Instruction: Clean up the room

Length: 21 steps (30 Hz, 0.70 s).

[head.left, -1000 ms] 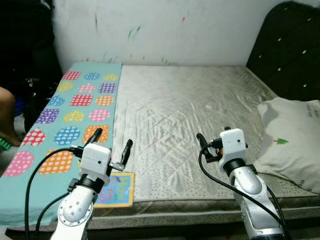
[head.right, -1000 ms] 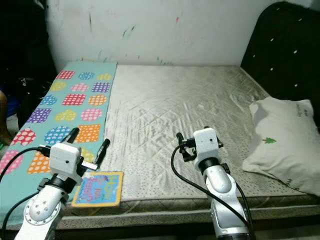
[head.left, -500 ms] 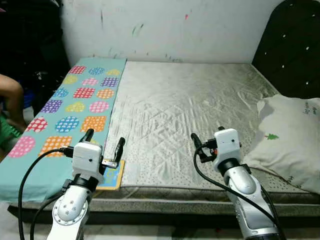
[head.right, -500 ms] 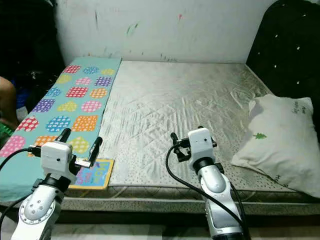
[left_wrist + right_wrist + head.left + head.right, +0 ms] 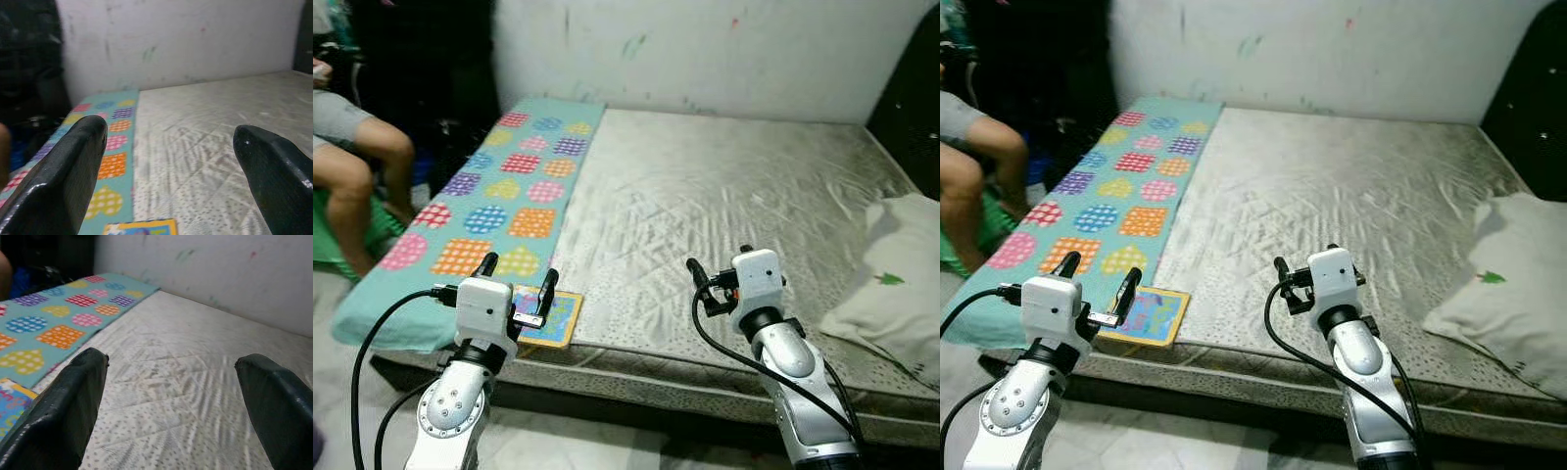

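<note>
fingers spread wide on left gripper (image 5: 518,278) and right gripper (image 5: 171,396); book (image 5: 1149,315) lies on mattress (image 5: 724,215) edge.

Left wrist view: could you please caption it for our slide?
Open left pincer faces the bare mattress and patterned mat.

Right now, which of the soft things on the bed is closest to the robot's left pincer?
The teal patterned blanket, along the bed's left side beside the left pincer; the white pillow lies far right.
</note>
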Tool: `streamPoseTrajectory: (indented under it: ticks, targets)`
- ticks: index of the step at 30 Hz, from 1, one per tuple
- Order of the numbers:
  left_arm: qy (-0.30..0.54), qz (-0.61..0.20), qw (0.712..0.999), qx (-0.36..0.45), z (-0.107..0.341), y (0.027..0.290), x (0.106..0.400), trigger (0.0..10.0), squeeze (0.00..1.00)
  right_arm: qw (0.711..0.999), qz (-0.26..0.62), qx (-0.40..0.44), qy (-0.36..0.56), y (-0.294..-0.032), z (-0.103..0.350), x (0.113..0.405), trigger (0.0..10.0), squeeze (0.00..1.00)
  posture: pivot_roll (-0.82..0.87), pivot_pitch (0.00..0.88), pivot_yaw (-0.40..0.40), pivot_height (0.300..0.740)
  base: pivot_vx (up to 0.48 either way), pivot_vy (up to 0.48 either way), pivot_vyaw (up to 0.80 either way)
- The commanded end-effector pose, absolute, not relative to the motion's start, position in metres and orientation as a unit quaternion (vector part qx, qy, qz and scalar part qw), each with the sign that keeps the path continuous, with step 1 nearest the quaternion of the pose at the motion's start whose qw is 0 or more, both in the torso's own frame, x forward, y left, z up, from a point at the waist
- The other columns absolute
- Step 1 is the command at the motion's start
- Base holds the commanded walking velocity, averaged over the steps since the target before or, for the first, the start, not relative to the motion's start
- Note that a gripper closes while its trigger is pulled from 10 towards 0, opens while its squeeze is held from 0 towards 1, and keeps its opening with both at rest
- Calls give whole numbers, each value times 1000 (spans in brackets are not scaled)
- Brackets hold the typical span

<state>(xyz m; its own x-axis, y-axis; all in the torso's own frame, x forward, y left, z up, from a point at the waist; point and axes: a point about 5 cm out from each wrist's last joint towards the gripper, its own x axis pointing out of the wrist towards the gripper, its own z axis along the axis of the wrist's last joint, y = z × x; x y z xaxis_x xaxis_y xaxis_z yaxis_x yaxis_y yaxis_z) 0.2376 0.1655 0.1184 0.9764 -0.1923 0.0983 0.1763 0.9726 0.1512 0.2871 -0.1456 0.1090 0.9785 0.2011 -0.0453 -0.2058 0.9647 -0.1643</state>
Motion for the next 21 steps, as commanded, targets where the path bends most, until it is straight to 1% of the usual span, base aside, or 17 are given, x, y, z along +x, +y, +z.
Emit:
streamPoseTrajectory:
  ticks: [1,3,4,10,14,16,21]
  targets:
    - [-70,-101,990,73,125,164,240,10000,0,991,101,-85,6,-146,113,289,10000,0,-109,0,-28,740,247,0,0]
    - [-70,-102,990,73,125,164,240,10000,0,991,100,-84,6,-146,113,289,10000,0,-109,0,-28,740,277,0,0]
    - [-70,-104,990,73,125,163,240,10000,0,992,100,-83,7,-146,113,289,10000,0,-109,0,-28,740,281,0,-575]
    - [-68,-108,989,70,124,164,241,10000,0,992,98,-81,6,-146,113,290,10000,0,-110,0,-26,740,284,0,-800]
    - [-69,-109,989,72,124,164,241,10000,0,992,97,-81,4,-146,113,290,10000,0,-111,0,-25,740,281,0,-652]
    - [-69,-109,989,75,124,164,242,10000,0,992,97,-82,4,-147,113,290,10000,0,-110,0,-24,740,281,0,0]
    - [-49,-91,992,69,117,167,248,10000,0,992,98,-83,3,-146,112,292,10000,0,-106,0,-33,740,0,0,0]
